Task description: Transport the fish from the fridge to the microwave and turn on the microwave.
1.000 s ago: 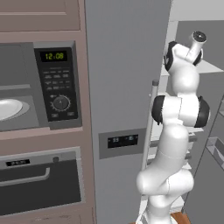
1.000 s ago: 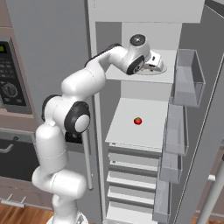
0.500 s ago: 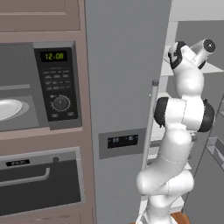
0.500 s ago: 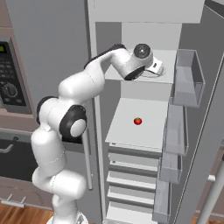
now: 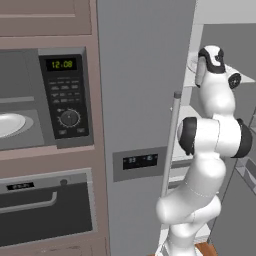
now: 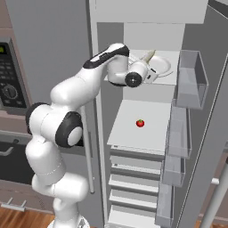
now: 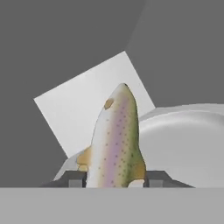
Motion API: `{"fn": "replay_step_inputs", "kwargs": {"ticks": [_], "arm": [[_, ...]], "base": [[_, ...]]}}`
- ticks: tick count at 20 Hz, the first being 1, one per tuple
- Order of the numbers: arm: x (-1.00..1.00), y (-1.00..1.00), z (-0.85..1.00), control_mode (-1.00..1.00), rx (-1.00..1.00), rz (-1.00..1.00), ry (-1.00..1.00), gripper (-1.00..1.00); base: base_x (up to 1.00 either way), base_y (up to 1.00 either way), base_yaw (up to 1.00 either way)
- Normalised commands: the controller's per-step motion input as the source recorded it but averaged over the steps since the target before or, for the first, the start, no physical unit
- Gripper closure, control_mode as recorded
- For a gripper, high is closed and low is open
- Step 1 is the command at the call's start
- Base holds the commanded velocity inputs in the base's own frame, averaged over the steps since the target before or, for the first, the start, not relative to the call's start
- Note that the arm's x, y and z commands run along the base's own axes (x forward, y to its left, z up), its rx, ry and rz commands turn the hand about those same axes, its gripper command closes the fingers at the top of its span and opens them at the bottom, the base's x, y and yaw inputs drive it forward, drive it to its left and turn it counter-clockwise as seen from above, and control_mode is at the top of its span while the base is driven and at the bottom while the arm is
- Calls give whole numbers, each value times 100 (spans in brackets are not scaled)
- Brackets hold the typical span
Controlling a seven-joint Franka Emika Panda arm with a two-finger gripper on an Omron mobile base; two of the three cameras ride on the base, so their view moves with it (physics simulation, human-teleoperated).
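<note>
White shelves fill the open fridge (image 6: 147, 129), and at the top shelf our tool (image 7: 114, 178) is clamped on the fish (image 7: 116, 140), probably lifted just above the shallow bowl (image 6: 161, 66). We hold its smooth, speckled, tapered body for carrying to the microwave (image 5: 45, 100).

Base views flank arm, facing fridge (image 6: 147, 26), hand view close

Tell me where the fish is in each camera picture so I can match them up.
Left base view: I cannot make the fish out.
Right base view: the fish pokes up near the top centre, above the bowl.
Hand view: the fish stands in the lower centre, between the gripper fingertips.
Shared landmark: the white bowl.
</note>
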Motion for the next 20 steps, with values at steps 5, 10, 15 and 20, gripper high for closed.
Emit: {"fn": "replay_step_inputs", "kwargs": {"ticks": [5,10,15,20], "arm": [[-21,0,54,-100,0,1,-13,100],[-62,-74,34,-100,5,7,-7,100],[-92,-26,52,-100,0,5,-17,100],[-100,1,27,-100,-14,1,-5,100]], "base": [[0,0,0],[0,0,0],[0,0,0],[0,0,0]]}}
